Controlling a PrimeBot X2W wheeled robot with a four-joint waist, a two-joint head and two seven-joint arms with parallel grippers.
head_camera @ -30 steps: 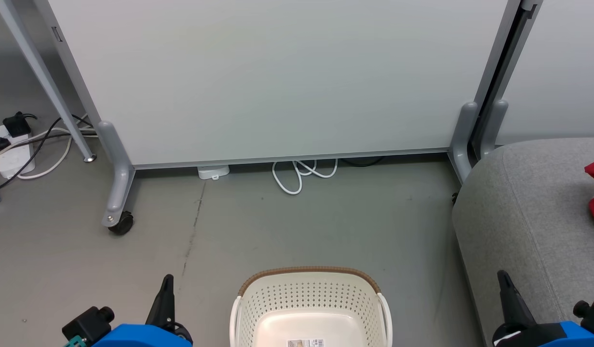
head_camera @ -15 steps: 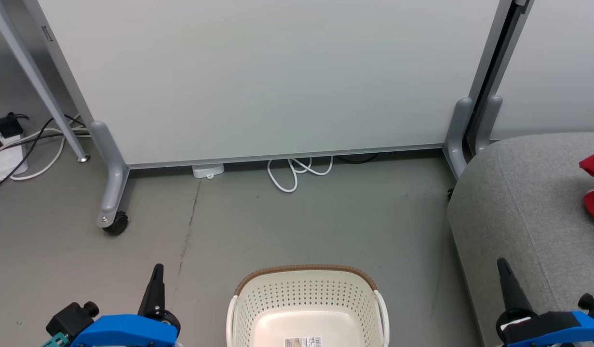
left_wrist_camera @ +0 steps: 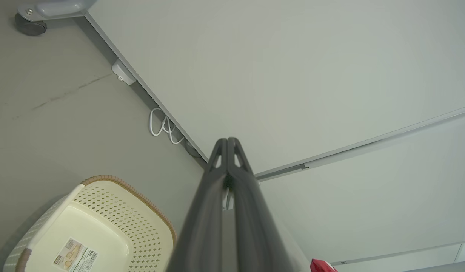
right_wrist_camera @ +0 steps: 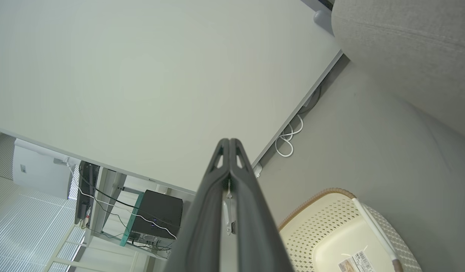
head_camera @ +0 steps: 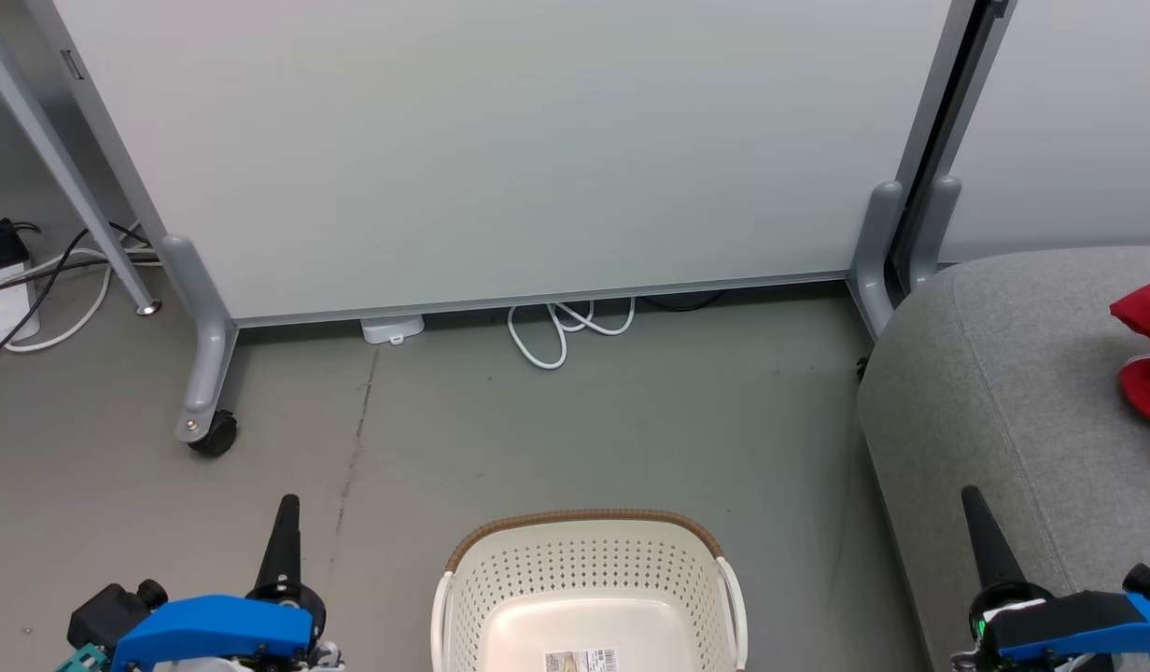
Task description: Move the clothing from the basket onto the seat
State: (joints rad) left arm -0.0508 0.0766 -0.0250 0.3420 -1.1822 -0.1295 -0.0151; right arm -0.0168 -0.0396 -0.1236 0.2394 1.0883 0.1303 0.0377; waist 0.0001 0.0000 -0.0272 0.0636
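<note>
Head view: the basket (head_camera: 584,569) sits bottom centre; the clothing (head_camera: 1146,364) lies at the right edge on the seat (head_camera: 986,373). Left wrist view: the left gripper (left_wrist_camera: 228,141) has jaws pressed together. Right wrist view: the right gripper (right_wrist_camera: 229,141) has jaws together too.

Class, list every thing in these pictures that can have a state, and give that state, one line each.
basket: upright on the floor, empty as far as seen.
clothing: bunched, lying on the seat.
left end effector: shut, empty.
right end effector: shut, empty.
white cable: loosely coiled on the floor.
</note>
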